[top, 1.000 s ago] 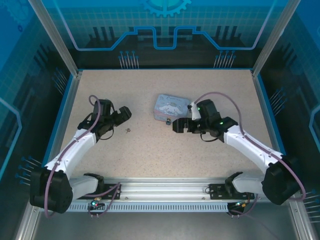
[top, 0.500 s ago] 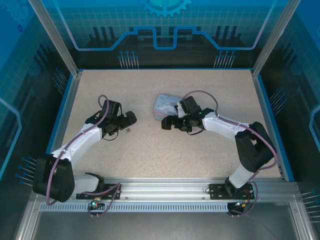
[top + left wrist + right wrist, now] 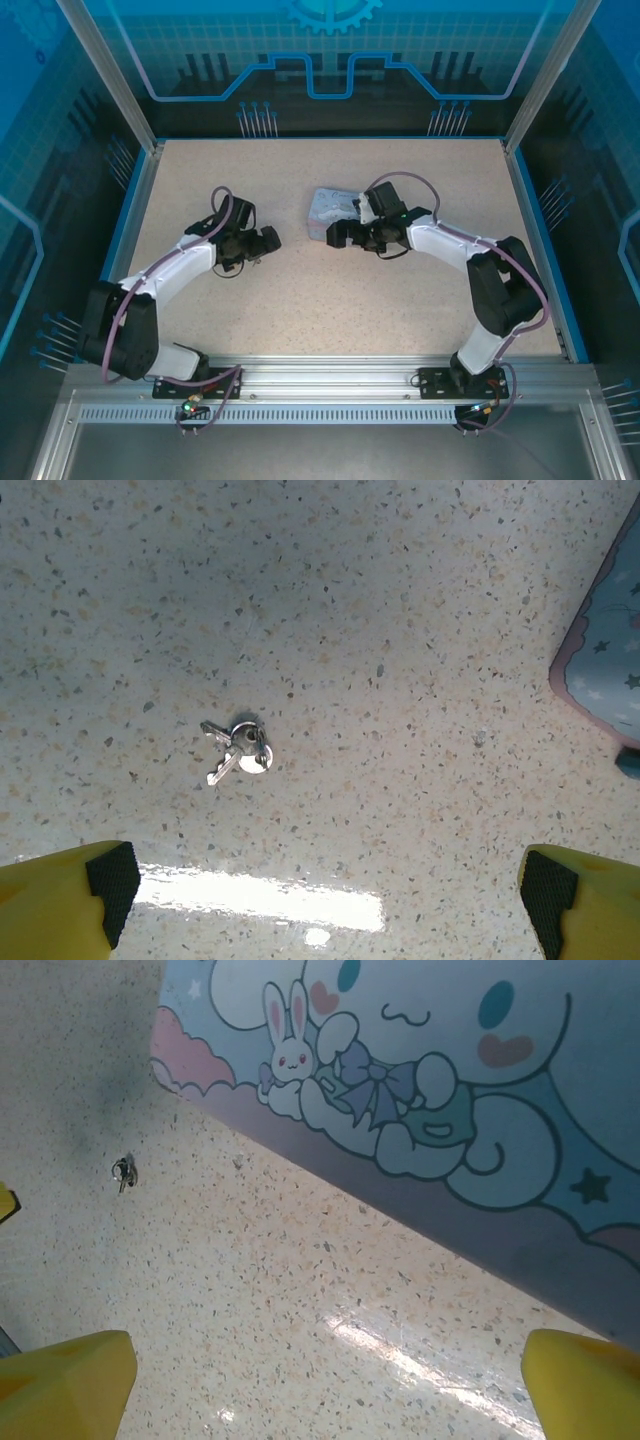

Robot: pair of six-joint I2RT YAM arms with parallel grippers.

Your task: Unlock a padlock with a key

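The key (image 3: pixel 237 750), a tiny metal key on a small ring, lies flat on the speckled table ahead of my left gripper (image 3: pixel 328 882), which hovers open with nothing between its yellow fingers. From above, the left gripper (image 3: pixel 266 241) is just over the key's spot. My right gripper (image 3: pixel 338 236) is open too, at the near edge of the pale blue cartoon tin (image 3: pixel 420 1090), with bare table between its fingers (image 3: pixel 75 1380). The key (image 3: pixel 123 1172) shows small and far off to its left. The padlock is hidden; a teal bit (image 3: pixel 630 763) by the tin is cut off by the frame edge.
The tin (image 3: pixel 328 207) lies mid-table, behind the right gripper. Blue rails (image 3: pixel 128 215) bound the table on the left, back and right. A metal rail (image 3: pixel 330 378) with the arm bases runs along the near edge.
The left gripper has moved right toward the key. The right gripper has swung left along the tin's near edge, covering the spot where the padlock lay. Both stay open.
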